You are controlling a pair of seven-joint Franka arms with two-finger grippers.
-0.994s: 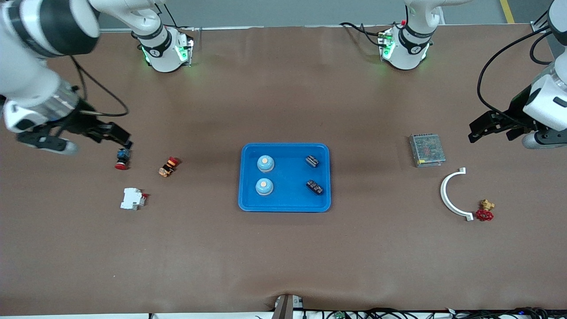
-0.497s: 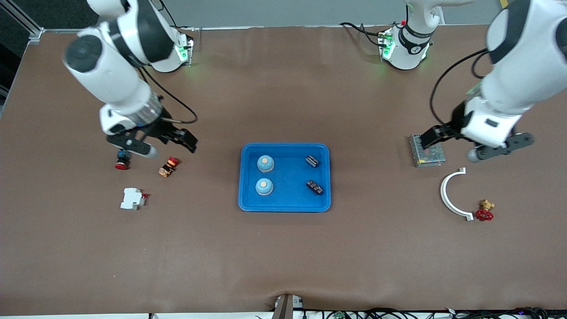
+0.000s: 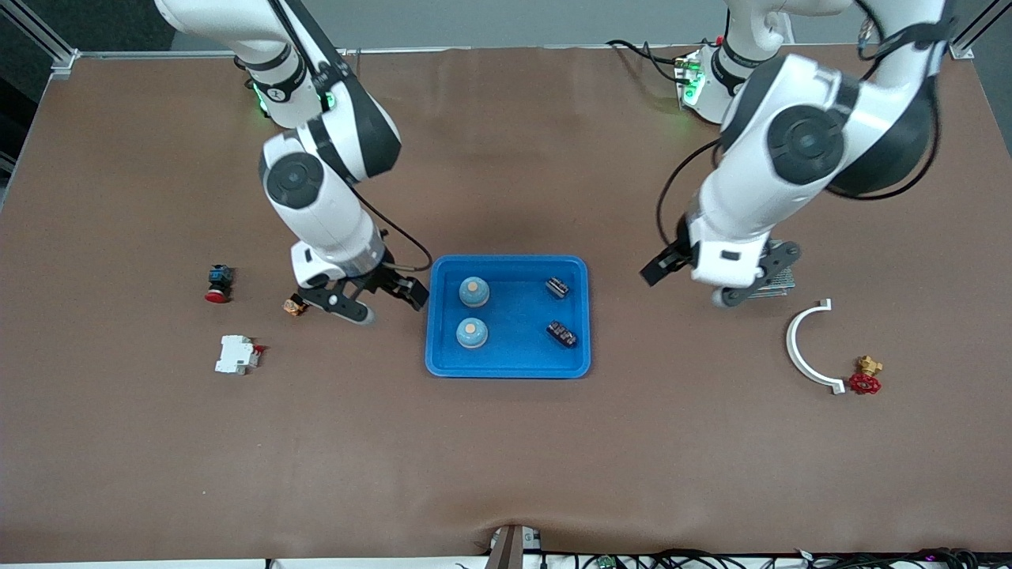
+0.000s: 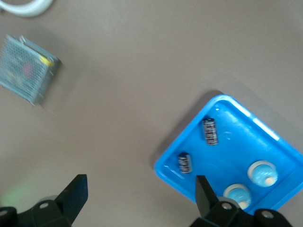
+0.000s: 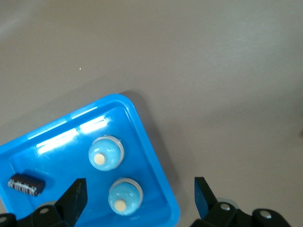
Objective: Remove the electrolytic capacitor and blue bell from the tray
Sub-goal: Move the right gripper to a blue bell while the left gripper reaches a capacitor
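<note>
A blue tray (image 3: 508, 363) sits mid-table. In it are two light-blue bells (image 3: 473, 291) (image 3: 471, 333) and two black capacitors (image 3: 556, 288) (image 3: 562, 334). My right gripper (image 3: 360, 296) is open and empty, over the table just beside the tray's edge toward the right arm's end. In the right wrist view the gripper (image 5: 139, 196) frames one bell (image 5: 125, 197), with the other bell (image 5: 105, 153) and a capacitor (image 5: 26, 184) beside it. My left gripper (image 3: 715, 273) is open and empty between the tray and a mesh box. In the left wrist view the gripper (image 4: 140, 196) shows the tray (image 4: 189, 130) and the capacitors (image 4: 210, 131) (image 4: 184, 162).
Toward the right arm's end lie a red push button (image 3: 217, 283), an orange switch (image 3: 295, 304) partly under the gripper, and a white breaker (image 3: 237, 354). Toward the left arm's end are a metal mesh box (image 3: 781, 278), a white curved piece (image 3: 802, 348) and a red-handled valve (image 3: 866, 378).
Both arms have swung in from the table's ends toward the blue tray. Both grippers stay open and empty. Nothing on the table has moved.
</note>
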